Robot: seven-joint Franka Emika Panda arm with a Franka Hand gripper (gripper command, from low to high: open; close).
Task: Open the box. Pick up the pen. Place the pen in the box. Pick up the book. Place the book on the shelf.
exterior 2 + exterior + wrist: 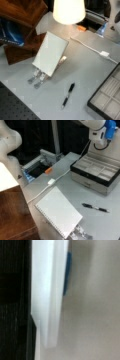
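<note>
The box (87, 183) stands open at a front view's right, its grey compartments showing; its corner (93, 105) also shows in a front view. The black pen (95, 207) (68, 96) lies on the grey table in front of the box. Left of the pen is the white spiral-bound book (58, 211) (50, 53), propped on metal strips. The brown shelf (12, 217) (22, 15) with a cream top is beside the book. My gripper (100, 143) hangs above the box's back edge, holding nothing that I can see. The wrist view holds a white upright edge between black and grey, with a blue piece beside it.
A white cable with an adapter (51, 181) (104, 53) runs across the table behind the book. An orange piece (48, 170) (81, 28) lies by a grey open tray (35, 168). A white lampshade (68, 11) hangs over the table's far side. Perforated metal strips (37, 80) stick out under the book.
</note>
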